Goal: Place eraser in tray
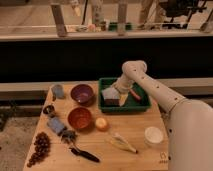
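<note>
The eraser [108, 95], a pale grey-blue block over a dark layer, is in the left part of the dark-green tray [142, 106]. My gripper [115, 91] reaches down into the tray from the right and sits right against the eraser. Whether the eraser rests on the tray floor or is held just above it cannot be told. A yellow wedge-like piece [123, 100] and a red item [135, 94] lie in the tray next to the gripper.
On the wooden table: a purple bowl [82, 93], a red-brown bowl [79, 118], an orange fruit [101, 123], a flat blue-grey block [56, 125], a grey cup [58, 91], grapes [39, 147], a black-handled tool [84, 154], a yellowish item [122, 143] and a white cup [153, 135].
</note>
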